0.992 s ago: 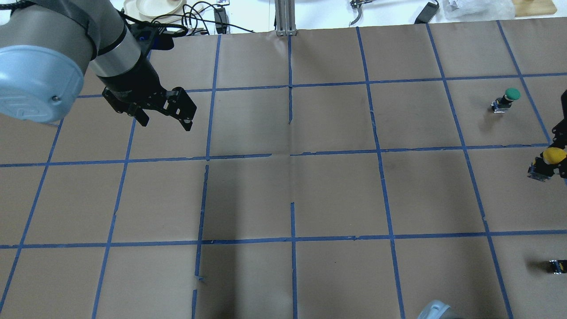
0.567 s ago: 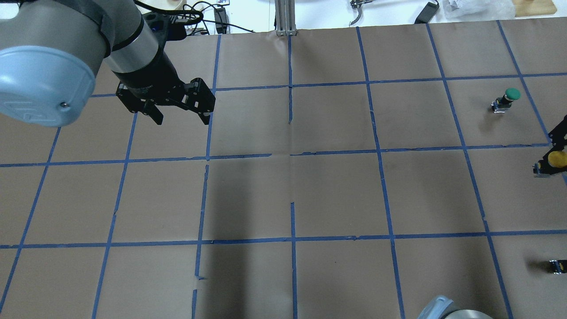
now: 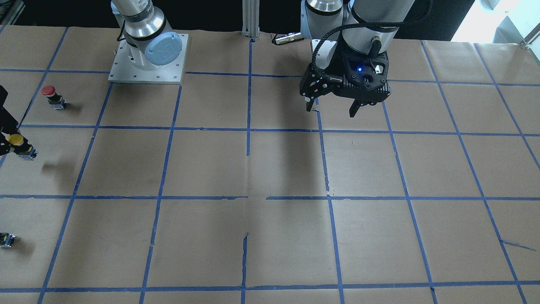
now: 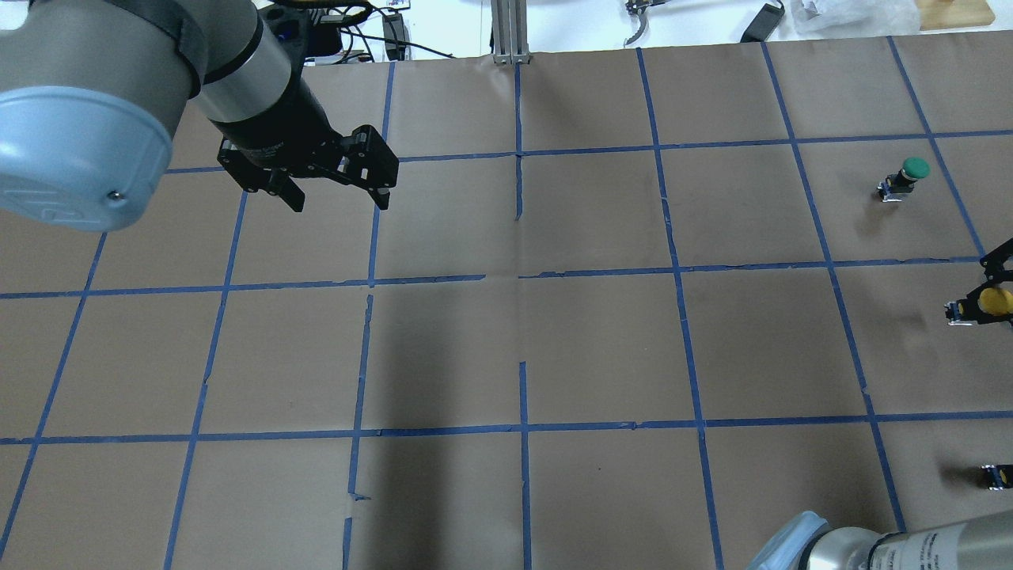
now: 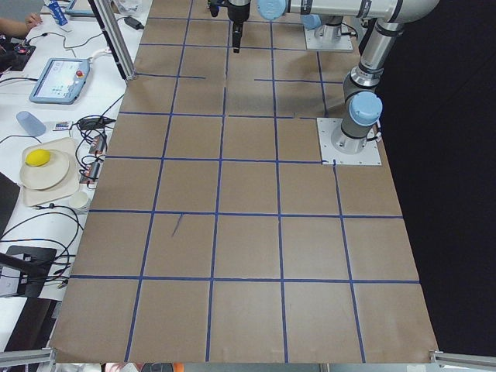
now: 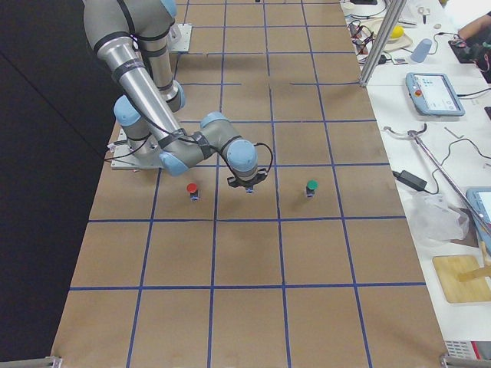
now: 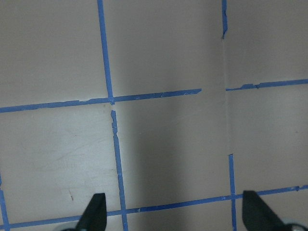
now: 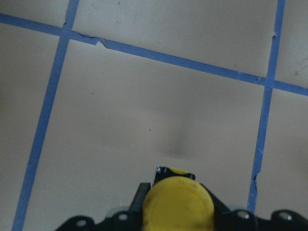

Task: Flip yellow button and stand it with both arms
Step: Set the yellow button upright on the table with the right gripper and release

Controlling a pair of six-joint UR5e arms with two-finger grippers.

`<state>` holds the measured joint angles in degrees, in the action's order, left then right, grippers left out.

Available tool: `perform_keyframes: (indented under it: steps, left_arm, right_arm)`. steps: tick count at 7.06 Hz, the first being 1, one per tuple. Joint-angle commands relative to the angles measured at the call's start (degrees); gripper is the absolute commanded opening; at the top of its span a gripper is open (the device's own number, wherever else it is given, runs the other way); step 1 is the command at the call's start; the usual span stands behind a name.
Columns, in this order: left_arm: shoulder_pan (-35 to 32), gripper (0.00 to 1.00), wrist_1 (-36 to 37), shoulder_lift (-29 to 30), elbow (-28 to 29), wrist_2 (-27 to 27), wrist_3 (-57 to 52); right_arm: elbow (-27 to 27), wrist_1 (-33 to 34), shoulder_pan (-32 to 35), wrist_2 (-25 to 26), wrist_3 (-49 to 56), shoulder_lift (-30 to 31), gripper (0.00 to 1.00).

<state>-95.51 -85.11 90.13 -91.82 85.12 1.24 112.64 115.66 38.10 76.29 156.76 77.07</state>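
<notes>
Brown paper with a blue tape grid covers the table point(image 4: 601, 348). The right gripper point(image 8: 176, 188) is clenched on the yellow button point(image 8: 179, 207), with a black finger point(image 8: 142, 195) touching it on each side. The right wrist view shows that grip, plus the button's shadow point(image 8: 180, 150) lying apart from it on the paper; the overhead view cuts the grip off at its frame edge. The front view shows a red button point(image 3: 49, 95) near the yellow button on the robot-base side. The overhead view shows a green button point(image 4: 908, 177) near it on the far side instead. Only the right side view has both caps, with the gripper between them. The left gripper point(image 4: 339, 198) hangs well apart from the yellow button, jaws spread over bare paper. The left side view shows a plate point(image 5: 56, 177), off the table and far from the yellow button, with a yellow roundish thing point(image 5: 37, 158) on it. Near the plate is a light blue cup point(image 5: 29, 122); I cannot tell what is in it.
</notes>
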Motion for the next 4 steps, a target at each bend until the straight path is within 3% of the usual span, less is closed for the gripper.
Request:
perform_keyframes:
  steps: [1,2,4]
  left_arm:
    - [0.1,1.0,0.1,0.4,-0.3,0.0,-0.1]
    - [0.1,1.0,0.1,0.4,0.2,0.0,-0.1]
    - [0.5,1.0,0.0,0.2,0.3,0.0,-0.1]
  right_arm:
    - [0.0,0.5,-0.3,-0.7,2.4,-3.3,0.29]
    - [0.0,0.2,-0.3,-0.3,0.7,-3.8,0.35]
    - [-0.2,0.7,-0.3,-0.1,-8.2,-3.8,1.0]
